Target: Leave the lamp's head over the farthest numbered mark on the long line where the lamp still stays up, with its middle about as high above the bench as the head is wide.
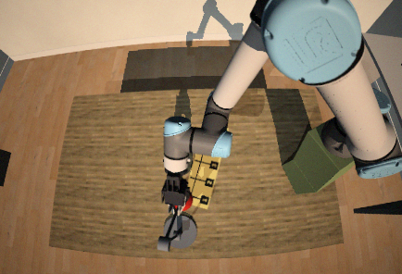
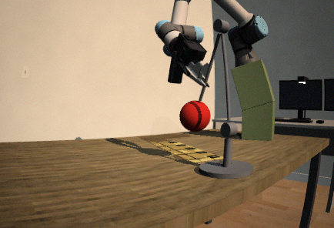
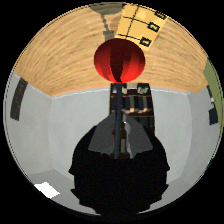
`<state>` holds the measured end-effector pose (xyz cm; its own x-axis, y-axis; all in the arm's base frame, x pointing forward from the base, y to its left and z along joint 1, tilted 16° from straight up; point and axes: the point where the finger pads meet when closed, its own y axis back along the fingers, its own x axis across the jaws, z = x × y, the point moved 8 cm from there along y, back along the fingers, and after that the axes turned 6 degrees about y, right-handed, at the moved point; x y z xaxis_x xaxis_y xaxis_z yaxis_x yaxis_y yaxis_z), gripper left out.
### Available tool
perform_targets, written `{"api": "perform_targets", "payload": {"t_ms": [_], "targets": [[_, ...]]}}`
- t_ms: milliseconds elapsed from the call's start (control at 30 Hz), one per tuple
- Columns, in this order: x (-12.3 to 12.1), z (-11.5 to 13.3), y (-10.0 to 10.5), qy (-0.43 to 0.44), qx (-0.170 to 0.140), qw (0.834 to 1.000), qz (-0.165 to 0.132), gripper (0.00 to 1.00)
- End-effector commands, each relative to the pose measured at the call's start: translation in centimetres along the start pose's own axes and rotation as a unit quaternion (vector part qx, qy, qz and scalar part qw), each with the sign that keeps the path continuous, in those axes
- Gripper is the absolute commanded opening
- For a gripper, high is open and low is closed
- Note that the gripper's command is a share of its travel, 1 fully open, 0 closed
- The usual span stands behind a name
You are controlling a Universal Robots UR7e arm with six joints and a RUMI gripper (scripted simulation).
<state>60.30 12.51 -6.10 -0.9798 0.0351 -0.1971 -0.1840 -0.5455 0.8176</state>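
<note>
The lamp stands on a round grey base (image 2: 226, 168) near the bench's front edge, also seen from above (image 1: 181, 231). Its thin grey arm (image 2: 205, 74) slopes down from the top joint (image 2: 221, 25) to the red ball head (image 2: 195, 115). The head hangs well above the yellow strip of numbered marks (image 2: 186, 152), near the strip's end closest to the base (image 1: 205, 180). My gripper (image 2: 198, 73) is shut on the lamp's arm just above the head. In the wrist view the fingers clamp the arm, with the red head (image 3: 120, 61) beyond them.
An olive green block (image 2: 254, 100) (image 1: 315, 162) holds the robot's base at the bench's right side. A desk with dark monitors (image 2: 302, 94) stands behind on the right. The bench's front edge lies close to the lamp base.
</note>
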Motion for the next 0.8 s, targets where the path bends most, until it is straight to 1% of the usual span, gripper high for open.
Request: {"api": "perform_targets", "payload": {"t_ms": [0, 233, 767], "targets": [[0.0, 0.1, 0.0, 0.001, 0.000, 1.000, -0.001, 0.00], [-0.1, 0.1, 0.0, 0.001, 0.000, 1.000, -0.001, 0.00], [1.9, -2.8, 0.6, -0.027, 0.003, 0.999, -0.032, 0.00]]}}
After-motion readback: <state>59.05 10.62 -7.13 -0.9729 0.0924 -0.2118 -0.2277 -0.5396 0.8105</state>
